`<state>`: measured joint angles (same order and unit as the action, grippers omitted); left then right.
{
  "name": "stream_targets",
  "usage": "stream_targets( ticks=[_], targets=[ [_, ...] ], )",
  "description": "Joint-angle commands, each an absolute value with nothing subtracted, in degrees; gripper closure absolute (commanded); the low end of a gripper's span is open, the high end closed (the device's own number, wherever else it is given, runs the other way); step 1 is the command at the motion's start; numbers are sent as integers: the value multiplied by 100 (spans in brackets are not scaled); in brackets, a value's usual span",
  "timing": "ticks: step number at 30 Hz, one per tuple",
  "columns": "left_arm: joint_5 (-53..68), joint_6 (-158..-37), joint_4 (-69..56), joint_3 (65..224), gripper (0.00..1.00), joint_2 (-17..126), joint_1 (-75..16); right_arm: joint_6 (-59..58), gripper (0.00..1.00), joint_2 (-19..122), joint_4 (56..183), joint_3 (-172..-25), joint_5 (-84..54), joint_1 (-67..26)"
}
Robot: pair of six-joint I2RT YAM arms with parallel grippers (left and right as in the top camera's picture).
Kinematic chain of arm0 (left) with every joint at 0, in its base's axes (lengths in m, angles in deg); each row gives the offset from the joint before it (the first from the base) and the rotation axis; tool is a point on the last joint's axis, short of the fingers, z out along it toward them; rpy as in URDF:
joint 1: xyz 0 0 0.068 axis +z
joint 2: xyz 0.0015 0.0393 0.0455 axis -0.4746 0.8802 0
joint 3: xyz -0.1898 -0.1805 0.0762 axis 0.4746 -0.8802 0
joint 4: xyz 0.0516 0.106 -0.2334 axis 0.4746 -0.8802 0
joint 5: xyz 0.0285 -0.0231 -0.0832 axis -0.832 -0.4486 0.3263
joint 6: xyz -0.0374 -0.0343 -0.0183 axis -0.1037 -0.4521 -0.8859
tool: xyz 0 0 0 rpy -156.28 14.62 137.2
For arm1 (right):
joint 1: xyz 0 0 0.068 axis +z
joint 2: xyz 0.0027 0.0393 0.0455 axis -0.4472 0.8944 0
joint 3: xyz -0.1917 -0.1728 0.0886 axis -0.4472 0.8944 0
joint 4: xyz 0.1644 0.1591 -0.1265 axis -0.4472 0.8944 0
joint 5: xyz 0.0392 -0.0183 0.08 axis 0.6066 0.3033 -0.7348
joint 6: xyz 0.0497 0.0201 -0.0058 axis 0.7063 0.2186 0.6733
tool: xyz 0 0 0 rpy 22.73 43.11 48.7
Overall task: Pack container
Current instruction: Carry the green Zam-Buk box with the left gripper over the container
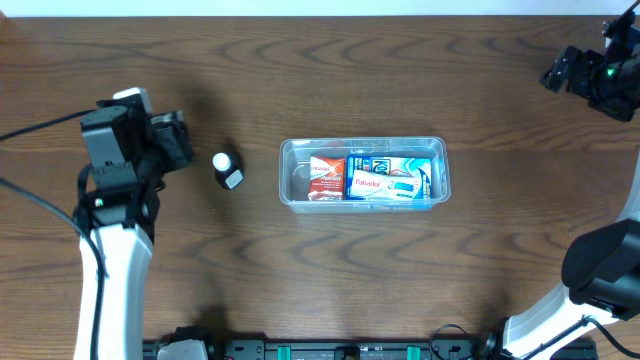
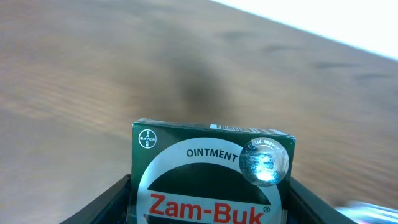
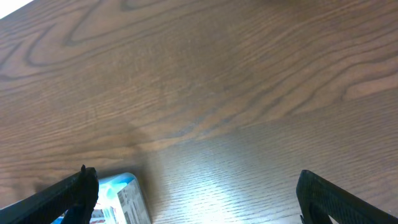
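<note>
While the container (image 1: 363, 145) is seen mid-table, apart from both grippers, a Zam-Buk box (image 2: 205, 155) is pinched by the left gripper (image 1: 178, 140); the right gripper (image 3: 196, 183) is held spread.

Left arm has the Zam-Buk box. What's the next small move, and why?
Probably carry the left gripper rightward toward the container, clearing the bottle between. The Zam-Buk box sits clamped in its fingers; the container lies apart, mid-table, its left end seemingly free.

White-linked left arm (image 1: 112, 270) carries black joint blocks (image 1: 108, 140), a black pincer (image 1: 183, 142) and thin black cables (image 1: 40, 125).
</note>
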<state>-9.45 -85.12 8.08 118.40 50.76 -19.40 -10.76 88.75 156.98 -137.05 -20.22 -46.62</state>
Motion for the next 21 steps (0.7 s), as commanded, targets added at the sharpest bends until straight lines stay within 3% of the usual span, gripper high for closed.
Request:
stream_targets(
  ticks=[1, 11, 21],
  targets=[
    [-158, -9093, 793, 11969, 46, 4696, -2412, -1037, 1, 8737, 15683, -13782, -2044, -4691],
    [-224, -9244, 983, 11969, 51, 4888, -4379, -1037, 1, 8737, 15683, -13784, -2044, -4691],
    [-1469, -9456, 1816, 11969, 51, 5815, -5822, -1037, 1, 8737, 15683, -13782, -2044, -4691]
  ],
)
